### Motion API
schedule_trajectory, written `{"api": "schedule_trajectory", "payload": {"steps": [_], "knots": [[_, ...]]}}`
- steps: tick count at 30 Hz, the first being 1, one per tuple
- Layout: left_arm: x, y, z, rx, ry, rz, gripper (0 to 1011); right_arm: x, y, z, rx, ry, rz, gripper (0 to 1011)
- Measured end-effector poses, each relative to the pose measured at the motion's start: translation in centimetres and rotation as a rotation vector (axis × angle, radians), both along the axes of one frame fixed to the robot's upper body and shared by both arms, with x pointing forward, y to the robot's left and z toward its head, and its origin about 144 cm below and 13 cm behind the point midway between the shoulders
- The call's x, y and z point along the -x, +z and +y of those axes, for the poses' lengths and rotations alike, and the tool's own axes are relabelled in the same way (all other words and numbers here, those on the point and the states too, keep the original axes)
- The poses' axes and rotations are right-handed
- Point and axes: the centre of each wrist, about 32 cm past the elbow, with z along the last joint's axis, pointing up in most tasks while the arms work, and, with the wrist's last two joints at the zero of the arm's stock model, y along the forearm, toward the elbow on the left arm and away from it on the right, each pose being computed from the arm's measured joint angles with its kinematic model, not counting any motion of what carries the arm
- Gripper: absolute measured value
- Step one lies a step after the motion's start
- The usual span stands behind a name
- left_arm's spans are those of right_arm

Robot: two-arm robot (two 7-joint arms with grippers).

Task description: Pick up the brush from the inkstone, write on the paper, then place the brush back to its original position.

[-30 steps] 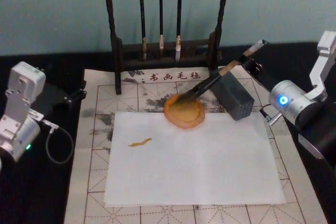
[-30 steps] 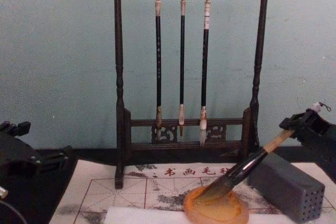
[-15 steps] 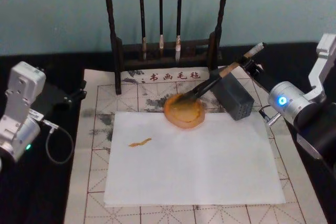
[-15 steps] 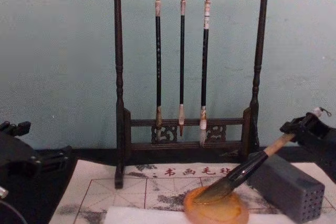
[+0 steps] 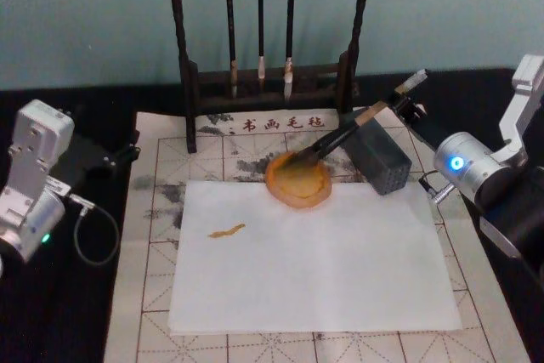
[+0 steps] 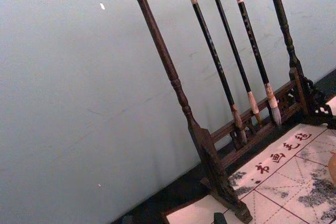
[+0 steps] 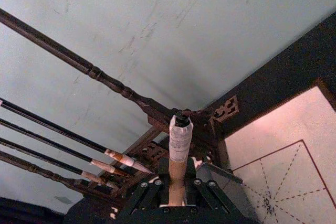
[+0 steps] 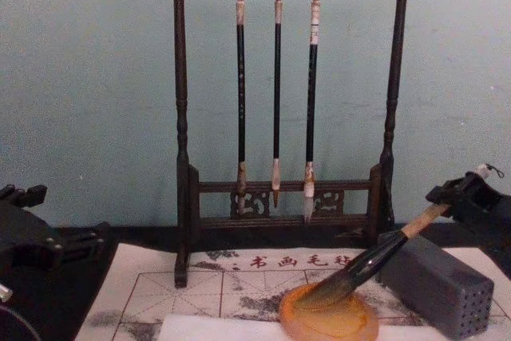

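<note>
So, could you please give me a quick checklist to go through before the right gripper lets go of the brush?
1. Tuft of the brush inside the orange dish: ok.
2. Handle resting on the grey block: ok, it appears to lean on the block's top edge.
3. Right gripper shut on the handle near its white cap: ok.
4. Stroke on the paper: ok, one amber mark.
5. Left gripper parked at the mat's left edge: ok.

brush (image 8: 370, 259) lowered since 1 s ago: bristle tuft now sits deeper in the inkstone (image 8: 328, 316), handle angle flatter toward the grey block (image 8: 435, 283). right gripper (image 5: 406, 108) dropped slightly with it, little change over the last half second.
</note>
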Motion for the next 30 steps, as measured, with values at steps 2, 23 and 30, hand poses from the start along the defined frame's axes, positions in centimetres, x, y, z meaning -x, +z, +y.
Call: {"api": "schedule_trajectory", "payload": {"steps": [2, 23, 30], "knots": [[0.0, 0.0, 0.0, 0.0, 0.0, 0.0, 1001, 0.01, -0.01, 0.0, 0.001, 0.001, 0.001, 211], [0.0, 0.0, 0.0, 0.0, 0.0, 0.0, 1001, 0.03, 0.0, 0.0, 0.001, 0.003, 0.0, 838], [0.0, 0.0, 0.0, 0.0, 0.0, 0.0, 1001, 0.03, 0.0, -0.01, 0.002, 0.003, 0.0, 997]]}}
